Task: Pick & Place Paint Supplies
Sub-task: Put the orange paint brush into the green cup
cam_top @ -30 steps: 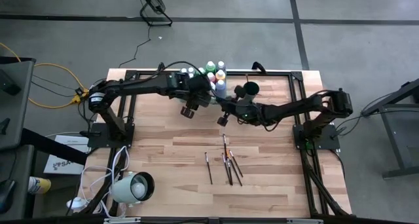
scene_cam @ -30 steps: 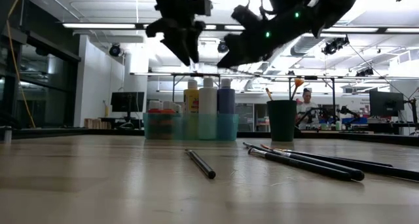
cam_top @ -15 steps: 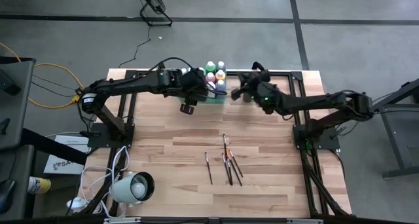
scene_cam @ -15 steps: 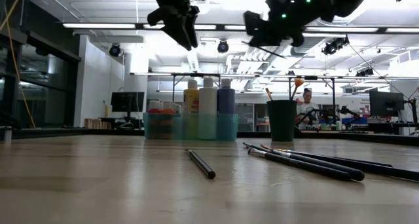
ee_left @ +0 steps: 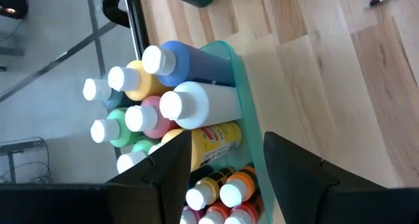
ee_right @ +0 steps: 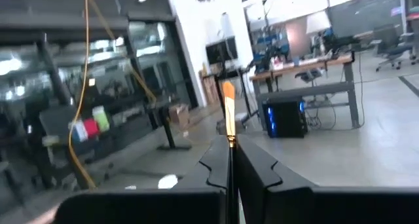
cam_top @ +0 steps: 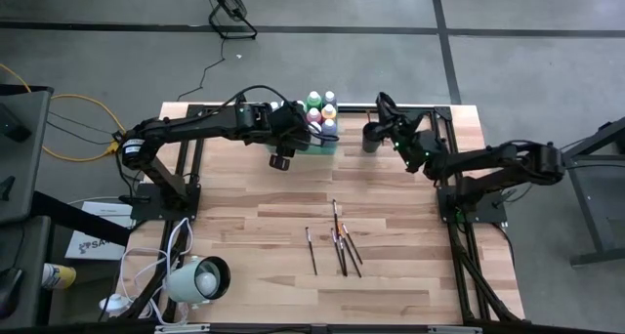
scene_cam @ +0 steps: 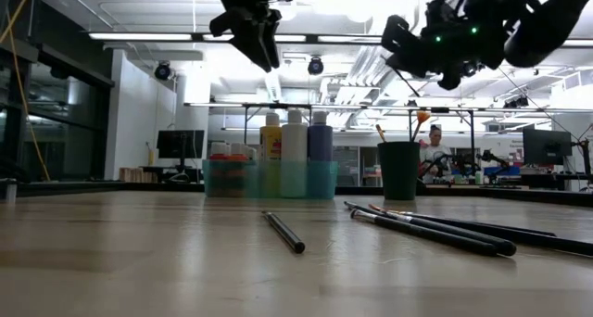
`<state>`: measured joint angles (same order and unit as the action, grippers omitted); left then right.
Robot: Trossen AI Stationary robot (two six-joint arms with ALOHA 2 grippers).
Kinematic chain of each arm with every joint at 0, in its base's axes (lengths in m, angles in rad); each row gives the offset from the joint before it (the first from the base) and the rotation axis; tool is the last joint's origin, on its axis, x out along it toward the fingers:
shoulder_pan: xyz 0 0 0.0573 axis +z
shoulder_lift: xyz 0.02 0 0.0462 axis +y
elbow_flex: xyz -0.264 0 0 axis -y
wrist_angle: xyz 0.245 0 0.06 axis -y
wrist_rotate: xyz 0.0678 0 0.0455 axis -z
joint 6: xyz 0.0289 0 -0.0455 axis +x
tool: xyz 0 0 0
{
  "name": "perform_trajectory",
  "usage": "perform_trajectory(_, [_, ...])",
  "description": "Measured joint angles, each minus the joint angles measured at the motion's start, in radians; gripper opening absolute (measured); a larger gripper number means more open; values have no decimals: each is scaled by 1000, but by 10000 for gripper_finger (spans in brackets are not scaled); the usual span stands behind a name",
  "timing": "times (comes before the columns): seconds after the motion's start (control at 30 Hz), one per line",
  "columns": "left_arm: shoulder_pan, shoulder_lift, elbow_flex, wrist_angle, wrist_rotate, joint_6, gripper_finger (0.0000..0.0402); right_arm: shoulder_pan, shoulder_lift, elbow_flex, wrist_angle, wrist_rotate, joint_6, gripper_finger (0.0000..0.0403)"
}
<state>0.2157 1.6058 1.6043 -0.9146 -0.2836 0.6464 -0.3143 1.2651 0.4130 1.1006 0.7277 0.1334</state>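
Paint bottles (cam_top: 320, 111) with white caps stand packed in a translucent green tray (cam_top: 328, 146) at the table's far edge; they show again in the left wrist view as bottles (ee_left: 171, 106) inside the tray's rim (ee_left: 243, 106). My left gripper (cam_top: 281, 159) hangs open above the tray's near side, holding nothing. My right gripper (cam_top: 382, 104) is high over the dark cup (cam_top: 372, 137), shut on a paintbrush. The cup (scene_cam: 398, 169) holds other brushes (scene_cam: 419, 119). Several brushes (cam_top: 342, 238) lie flat on the wood mid-table. My right gripper pinches a thin paintbrush by its handle (ee_right: 230, 143) between its two fingers. The brush runs along the fingers, and its orange bristle end (ee_right: 227, 96) sticks out past the tips. The fingers lie about level, pointing toward the far edge. The brush is lifted clear of everything.
A single brush (scene_cam: 283, 232) lies apart to the left of the bunch (scene_cam: 435, 230). A white lamp head (cam_top: 200, 278) sits at the near left corner. Black frame rails (cam_top: 444, 148) run along the table's far and right sides. Bare wood lies between the tray and the brushes.
My right gripper has carried the brush from mid-table toward the far right, up to above the cup, tipping from pointing down to about level and rolling. It stays shut. My left gripper has risen a little over the tray and then kept still.
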Motion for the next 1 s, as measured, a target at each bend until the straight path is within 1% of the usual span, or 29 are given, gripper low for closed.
perform_trajectory(0.07, [0,0,0,0,0,0,184,-25,11,-4,42,-6,-3,4])
perform_trajectory(0.27, [0,0,0,1,0,2,184,-108,78,-4,61,-59,-6,4])
perform_trajectory(0.4, [0,1,0,0,0,2,184,-150,147,-4,152,-80,-5,4])
perform_trajectory(0.57, [0,1,0,0,0,2,184,-182,235,-4,196,-86,20,4])
perform_trajectory(0.73, [0,1,0,0,0,2,183,-209,318,2,287,-102,23,4])
perform_trajectory(1.0, [0,1,-1,-1,1,2,183,-226,397,18,294,-108,14,4])
